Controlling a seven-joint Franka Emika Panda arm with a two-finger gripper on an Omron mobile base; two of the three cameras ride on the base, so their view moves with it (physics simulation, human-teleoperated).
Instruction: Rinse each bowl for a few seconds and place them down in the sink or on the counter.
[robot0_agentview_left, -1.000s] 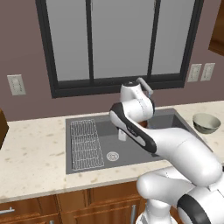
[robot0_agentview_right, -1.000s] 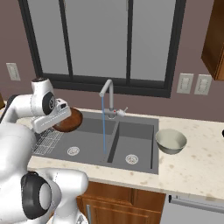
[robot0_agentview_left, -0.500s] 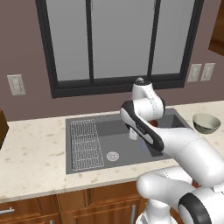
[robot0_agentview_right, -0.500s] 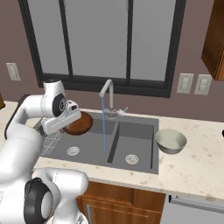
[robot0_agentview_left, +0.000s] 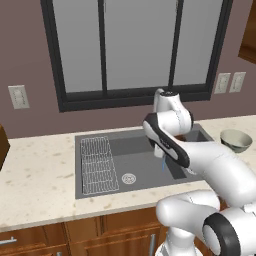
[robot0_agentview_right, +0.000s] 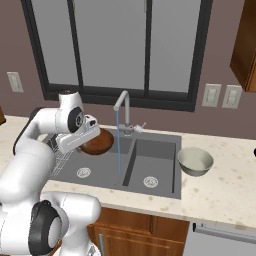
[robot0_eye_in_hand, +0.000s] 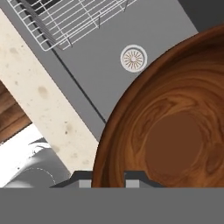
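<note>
My gripper (robot0_eye_in_hand: 108, 178) is shut on the rim of the dark reddish-brown wooden bowl (robot0_eye_in_hand: 175, 131), which is tilted toward the camera. In the right base view the gripper (robot0_agentview_right: 93, 139) holds this bowl (robot0_agentview_right: 99, 142) above the left basin of the sink (robot0_agentview_right: 150, 150), just left of the thin water stream (robot0_agentview_right: 118, 150) falling from the curved faucet (robot0_agentview_right: 123, 106). The pale grey-green bowl (robot0_agentview_right: 195, 161) stands upright on the counter (robot0_agentview_right: 225, 185) right of the sink. In the left base view this bowl (robot0_agentview_left: 236, 140) sits far right, and my own arm hides the gripper.
A wire grid rack (robot0_agentview_left: 98, 165) lies in the sink's left end, with a round drain (robot0_agentview_left: 129, 178) beside it. The hand view shows the rack (robot0_eye_in_hand: 74, 17), the drain (robot0_eye_in_hand: 133, 58) and the beige counter edge (robot0_eye_in_hand: 39, 100). A dark-framed window stands behind the faucet.
The arm has carried the brown bowl rightward over the left basin, from above the rack to just beside the water stream. The pale bowl has not moved.
</note>
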